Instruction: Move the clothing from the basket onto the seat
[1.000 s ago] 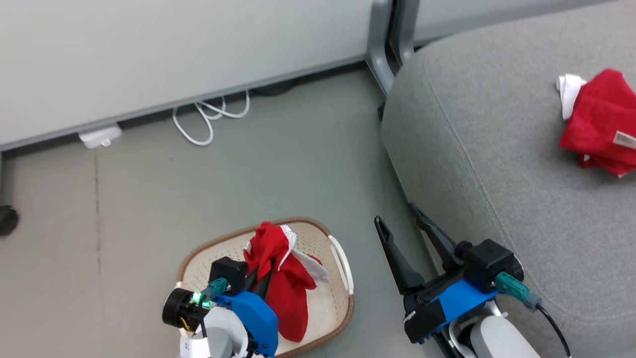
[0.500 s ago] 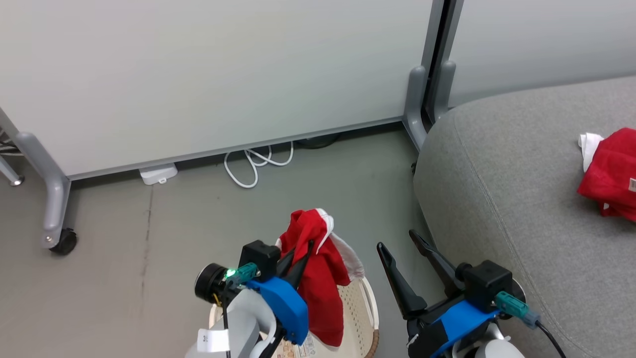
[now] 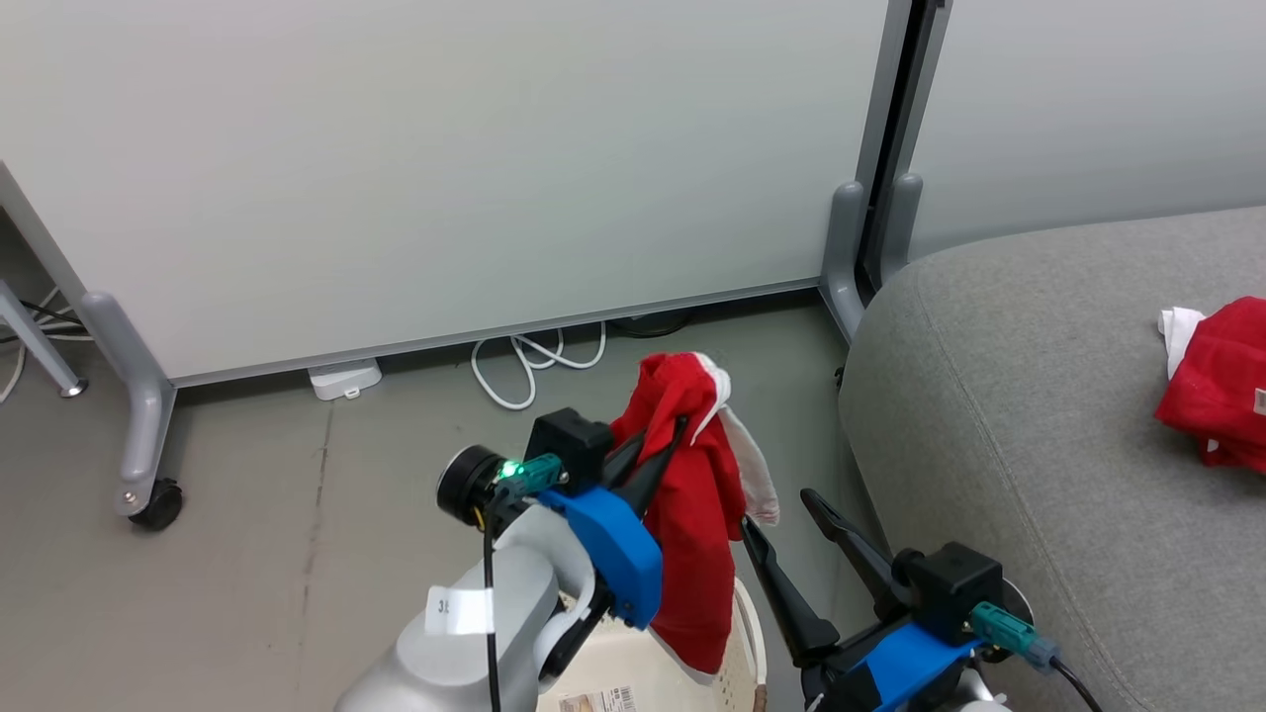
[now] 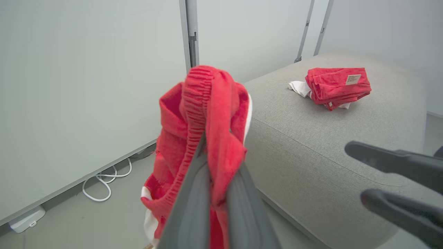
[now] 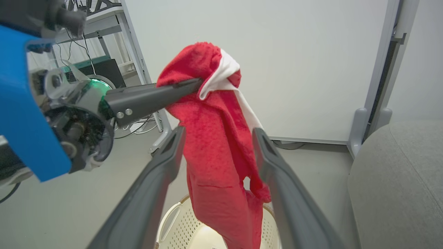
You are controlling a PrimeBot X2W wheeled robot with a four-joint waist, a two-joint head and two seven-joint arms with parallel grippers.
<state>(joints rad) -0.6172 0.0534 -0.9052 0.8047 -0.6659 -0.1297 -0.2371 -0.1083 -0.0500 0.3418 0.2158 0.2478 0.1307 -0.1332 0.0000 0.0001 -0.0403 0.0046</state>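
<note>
Smooth grey floor (image 3: 297, 514), pale partition (image 3: 445, 178) behind. Left end effector (image 3: 665, 440) clenched on fuzzy red clothing (image 3: 697, 524), white-trimmed, dangling limp above the perforated basket (image 3: 744, 643). Right end effector (image 3: 781, 509) spread open beside the rounded grey seat (image 3: 989, 415), hanging red clothing ahead.

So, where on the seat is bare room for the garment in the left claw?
The seat is bare from its rounded edge by the partition post across to the red pile. Crowded: around that pile, and beside the near edge, where the open right claw stands.
</note>
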